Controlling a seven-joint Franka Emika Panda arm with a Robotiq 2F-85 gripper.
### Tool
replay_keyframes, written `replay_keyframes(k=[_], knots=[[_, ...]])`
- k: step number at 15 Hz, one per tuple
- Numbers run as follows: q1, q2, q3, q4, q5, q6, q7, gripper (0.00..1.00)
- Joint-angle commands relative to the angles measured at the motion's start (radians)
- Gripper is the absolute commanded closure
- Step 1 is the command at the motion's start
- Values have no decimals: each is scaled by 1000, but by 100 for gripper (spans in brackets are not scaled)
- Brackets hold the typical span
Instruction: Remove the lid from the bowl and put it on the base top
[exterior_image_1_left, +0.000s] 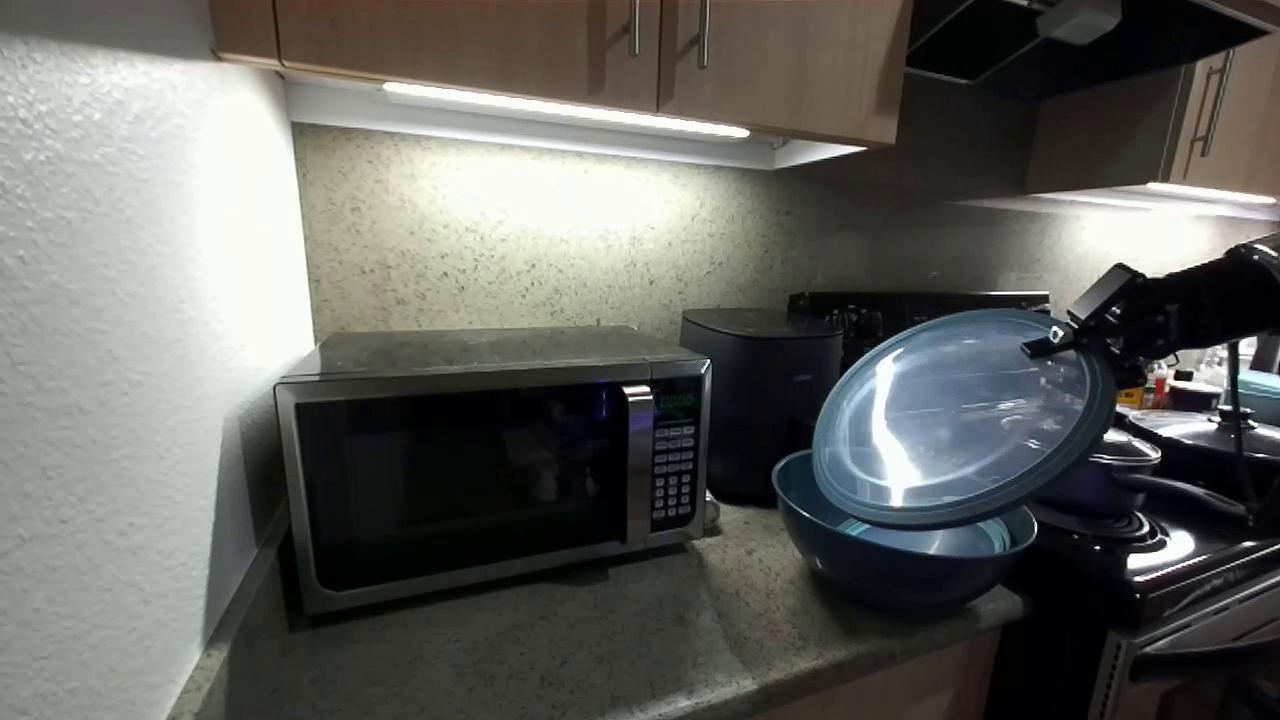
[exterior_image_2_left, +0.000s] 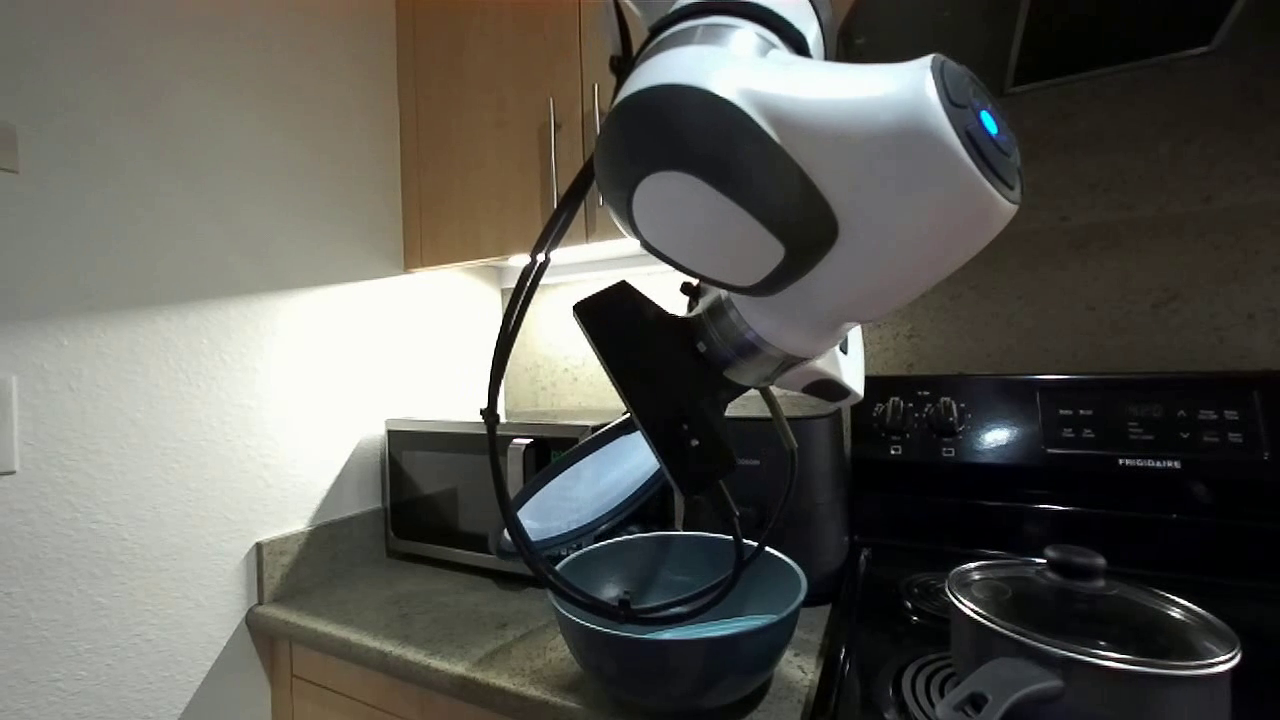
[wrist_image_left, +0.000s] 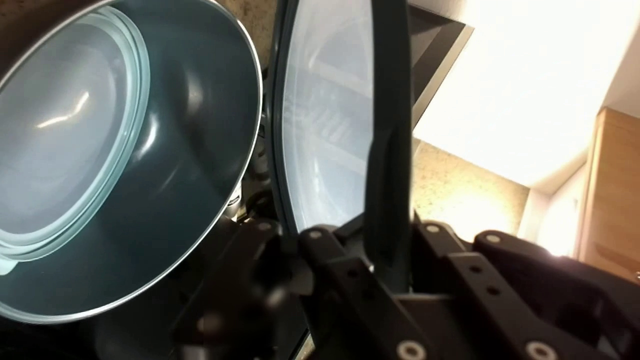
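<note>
The large translucent lid (exterior_image_1_left: 950, 410) is tilted steeply above the blue bowl (exterior_image_1_left: 880, 585), clear of its left rim in an exterior view. It also shows in an exterior view (exterior_image_2_left: 580, 492) and in the wrist view (wrist_image_left: 330, 110). My gripper (exterior_image_1_left: 1055, 345) is shut on the lid's rim; in the wrist view (wrist_image_left: 387, 225) the rim stands between the fingers. In an exterior view the fingers are hidden behind the black wrist mount (exterior_image_2_left: 655, 385). The bowl also shows in the wrist view (wrist_image_left: 210, 130), uncovered. The base top (exterior_image_1_left: 560, 640) is the grey-brown countertop.
A smaller lid with a light blue rim (wrist_image_left: 137, 100) lies inside the bowl. A microwave (exterior_image_1_left: 460, 480) stands left of the bowl and a dark appliance (exterior_image_1_left: 760, 410) behind it. The black stove carries a lidded pot (exterior_image_2_left: 1090, 650). Cabinets (exterior_image_1_left: 480, 40) hang above.
</note>
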Motion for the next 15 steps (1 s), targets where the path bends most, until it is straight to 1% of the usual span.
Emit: replay_keyframes(k=[1,4,5,6,7,10,13,15], knots=[[-23,9,22,7,0,-7,-1,95],[-24,14,24,7,0,-7,-1,95],[-15,8,27,5,17,-5,-28,97],[1,-9,54,-5,12,16,-59,97],[17,-25,85,-19,1,38,-87,97],[86,-62,219,-74,-5,109,-104,97],[192,-47,349,-106,-2,180,-102,97],[259,-12,415,-104,-19,216,-108,97]])
